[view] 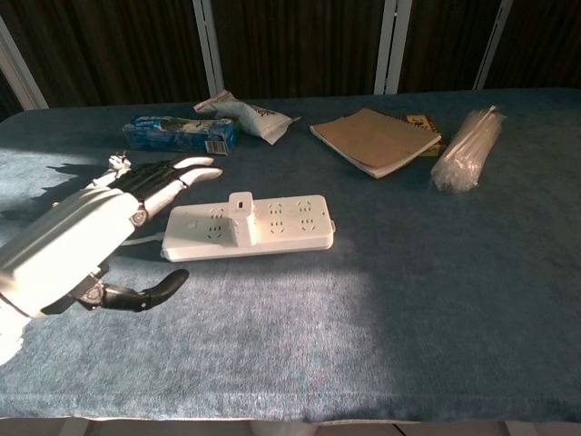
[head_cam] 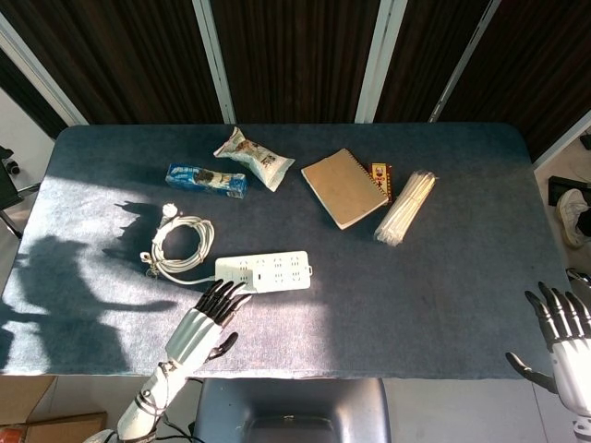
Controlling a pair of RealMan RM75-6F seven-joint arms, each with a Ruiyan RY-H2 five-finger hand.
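Left hand (head_cam: 203, 323) spread, holding nothing, hovering near front edge of desk (head_cam: 434, 305), fingertips just short of power strip (head_cam: 263, 272). Strip lies left of desk centre, coiled cord (head_cam: 180, 245) beside. Reach step; next likely calls for closing on strip. Right hand (head_cam: 563, 337) spread, empty, off front right corner.
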